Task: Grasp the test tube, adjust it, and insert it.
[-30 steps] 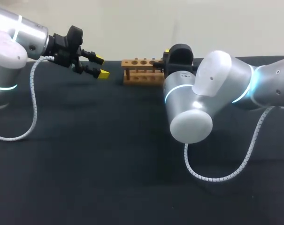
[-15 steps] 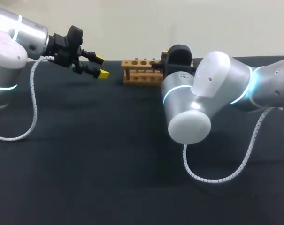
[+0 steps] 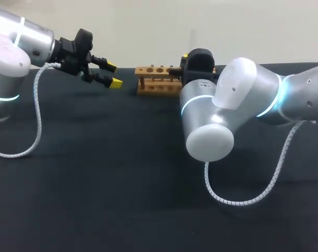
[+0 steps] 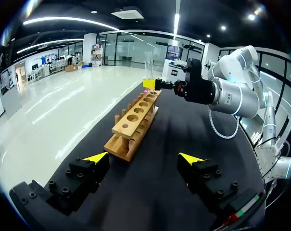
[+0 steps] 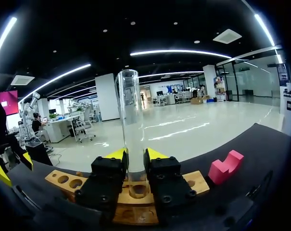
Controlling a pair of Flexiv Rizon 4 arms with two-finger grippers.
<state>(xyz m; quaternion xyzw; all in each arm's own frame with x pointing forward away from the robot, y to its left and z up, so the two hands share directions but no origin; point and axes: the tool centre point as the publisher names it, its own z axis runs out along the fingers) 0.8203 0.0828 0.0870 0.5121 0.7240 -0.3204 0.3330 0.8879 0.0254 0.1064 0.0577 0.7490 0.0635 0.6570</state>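
Clear glass test tube [image 5: 130,110] stands upright at a hole of the light wooden rack [image 5: 196,182], pinched by the right gripper [image 5: 135,155]; beside the rack, the left gripper [image 3: 114,75] hangs wide open, empty.

right hand [image 5: 135,155] seen clamped on test tube [image 5: 130,115] from two sides | tube held upright, lower end at a hole of the wooden rack [image 5: 63,180] | pink block [image 5: 225,167] seen lying on table [image 5: 263,144] beside rack
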